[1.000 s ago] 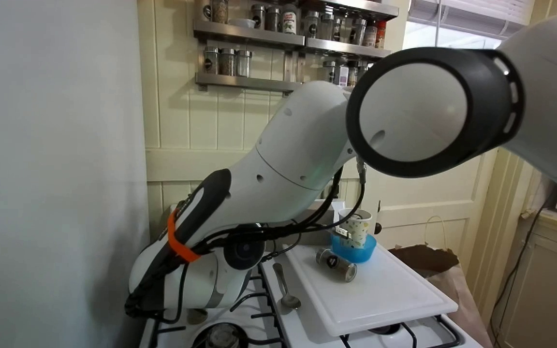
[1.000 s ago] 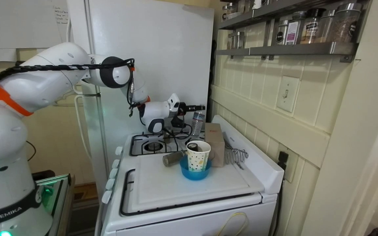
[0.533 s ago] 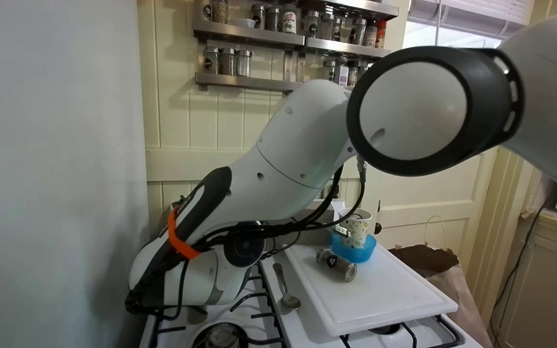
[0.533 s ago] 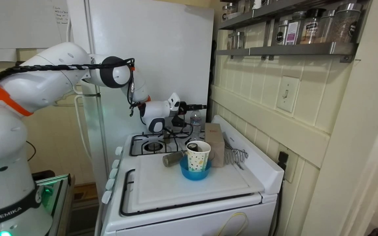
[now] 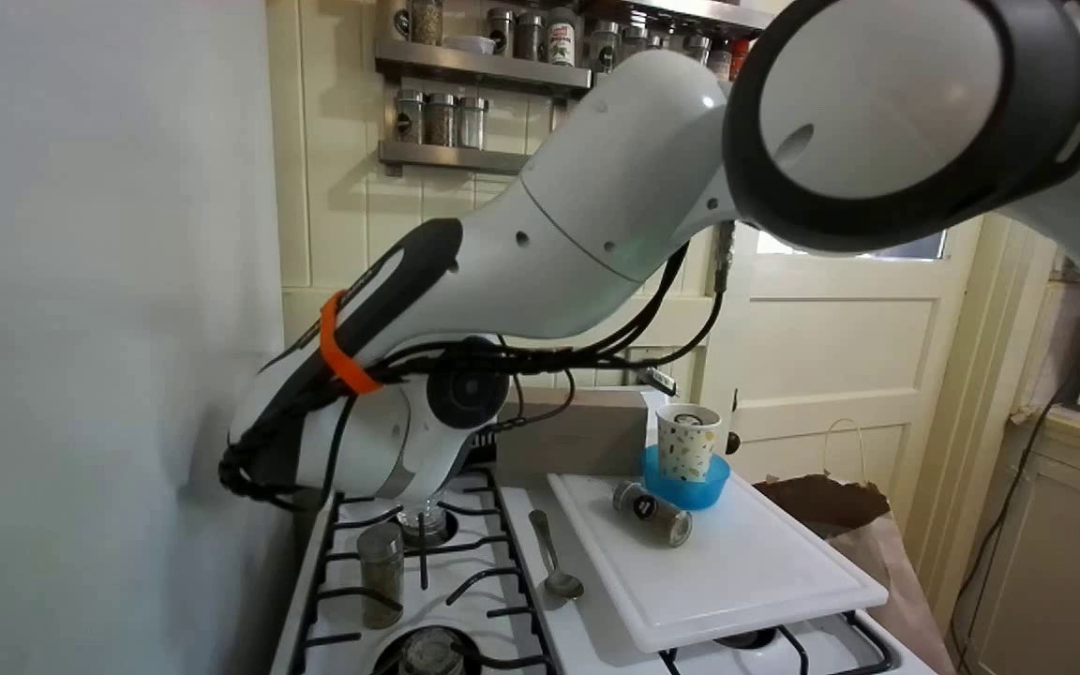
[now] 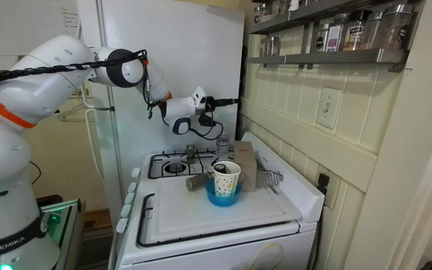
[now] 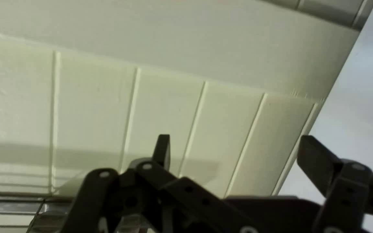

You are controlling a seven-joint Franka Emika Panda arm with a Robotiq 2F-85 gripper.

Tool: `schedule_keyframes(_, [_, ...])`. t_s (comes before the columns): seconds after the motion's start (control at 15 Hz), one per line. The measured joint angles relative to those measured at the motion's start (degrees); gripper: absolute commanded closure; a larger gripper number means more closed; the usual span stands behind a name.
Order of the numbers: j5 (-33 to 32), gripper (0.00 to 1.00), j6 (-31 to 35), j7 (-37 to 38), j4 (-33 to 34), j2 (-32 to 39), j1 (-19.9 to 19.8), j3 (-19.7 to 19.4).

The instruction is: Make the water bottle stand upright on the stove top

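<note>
This is a kitchen: a white stove top [image 5: 589,633] with black burner grates [image 5: 423,558], a tall refrigerator [image 6: 178,45], spice jars [image 6: 354,35] lining metal wall shelves [image 6: 347,56], a cutting board [image 5: 737,591].

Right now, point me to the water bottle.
In an exterior view, the water bottle stands upright at the far end of the stove top, just left of the cardboard box in the picture and behind the speckled cup.
</note>
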Motion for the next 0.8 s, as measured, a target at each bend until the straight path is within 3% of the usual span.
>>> schedule_keyframes(0.2, [-0.3, 0.0, -0.2, -1.9, -2.2, -5.1, -0.7, 0.2])
schedule_keyframes(0.47, [-5.6, 0.0, -1.8, -3.4, -10.2, -13.9, -1.8, 1.3])
schedule_keyframes(0.8, [-3.7, 0.0, -1.1, -17.6, -22.4, -26.8, -1.8, 1.0])
